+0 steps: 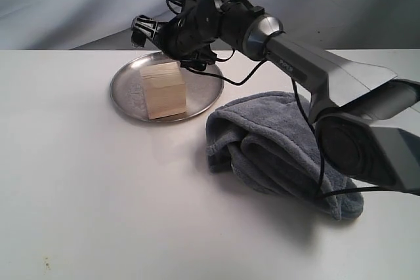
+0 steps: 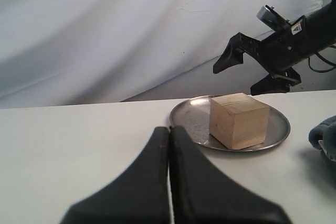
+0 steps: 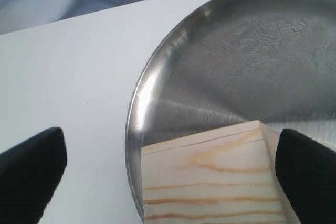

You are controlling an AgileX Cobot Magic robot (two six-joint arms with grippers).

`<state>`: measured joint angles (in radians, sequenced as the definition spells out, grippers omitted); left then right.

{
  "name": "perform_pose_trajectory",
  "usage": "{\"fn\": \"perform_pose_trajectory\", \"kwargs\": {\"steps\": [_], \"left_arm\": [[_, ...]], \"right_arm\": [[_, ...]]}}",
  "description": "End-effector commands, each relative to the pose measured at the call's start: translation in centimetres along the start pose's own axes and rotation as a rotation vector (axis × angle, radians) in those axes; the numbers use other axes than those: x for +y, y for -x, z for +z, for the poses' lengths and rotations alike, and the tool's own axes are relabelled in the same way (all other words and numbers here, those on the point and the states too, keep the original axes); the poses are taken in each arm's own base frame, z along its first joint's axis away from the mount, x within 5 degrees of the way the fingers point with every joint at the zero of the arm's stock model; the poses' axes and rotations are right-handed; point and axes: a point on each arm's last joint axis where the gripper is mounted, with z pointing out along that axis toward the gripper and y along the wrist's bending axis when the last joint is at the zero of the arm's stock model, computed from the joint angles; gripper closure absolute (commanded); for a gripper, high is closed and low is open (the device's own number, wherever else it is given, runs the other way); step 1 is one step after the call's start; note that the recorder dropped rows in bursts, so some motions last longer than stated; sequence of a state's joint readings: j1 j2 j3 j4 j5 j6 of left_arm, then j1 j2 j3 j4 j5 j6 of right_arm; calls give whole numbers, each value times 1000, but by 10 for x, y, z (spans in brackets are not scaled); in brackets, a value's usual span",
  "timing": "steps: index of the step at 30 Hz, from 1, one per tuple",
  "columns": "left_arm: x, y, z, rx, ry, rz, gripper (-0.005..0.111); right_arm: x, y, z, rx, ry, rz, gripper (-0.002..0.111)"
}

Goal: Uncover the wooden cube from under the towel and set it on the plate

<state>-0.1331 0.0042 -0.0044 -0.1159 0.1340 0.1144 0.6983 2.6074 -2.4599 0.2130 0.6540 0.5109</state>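
The wooden cube (image 1: 164,91) (image 2: 239,120) (image 3: 210,182) stands on the steel plate (image 1: 125,90) (image 2: 191,116) (image 3: 236,66), near its front rim. My right gripper (image 1: 161,47) (image 2: 247,72) (image 3: 168,169) hangs just above and behind the cube, open, its fingers spread wider than the block and holding nothing. The grey towel (image 1: 275,142) (image 2: 325,135) lies crumpled on the table to the right of the plate, under the right arm. My left gripper (image 2: 169,129) is shut and empty, high over the table short of the plate; the exterior view does not show it.
A white table (image 1: 98,195) carries everything, with a draped grey-white backdrop (image 1: 65,4) behind it. The right arm's link and cable (image 1: 308,77) reach across above the towel.
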Motion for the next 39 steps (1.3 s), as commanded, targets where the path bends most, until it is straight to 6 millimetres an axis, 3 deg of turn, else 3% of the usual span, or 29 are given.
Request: {"fn": "perform_pose_trajectory", "kwargs": {"steps": [1, 7, 14, 24, 31, 39], "left_arm": [[0, -1, 0, -2, -5, -4, 107], [0, -1, 0, -2, -5, -4, 107], [0, -1, 0, -2, -5, -4, 107], [0, -1, 0, -2, -5, -4, 107], [0, -1, 0, -2, -5, -4, 107], [0, -1, 0, -2, -5, -4, 107]], "right_arm": [[12, 9, -16, -16, 22, -16, 8], [21, 16, -33, -1, 29, -14, 8], [25, 8, -51, 153, -11, -12, 13], [39, -16, -78, 382, -113, -196, 63], [71, -28, -103, 300, -233, -437, 108], [92, -44, -133, 307, -239, -494, 108]]}}
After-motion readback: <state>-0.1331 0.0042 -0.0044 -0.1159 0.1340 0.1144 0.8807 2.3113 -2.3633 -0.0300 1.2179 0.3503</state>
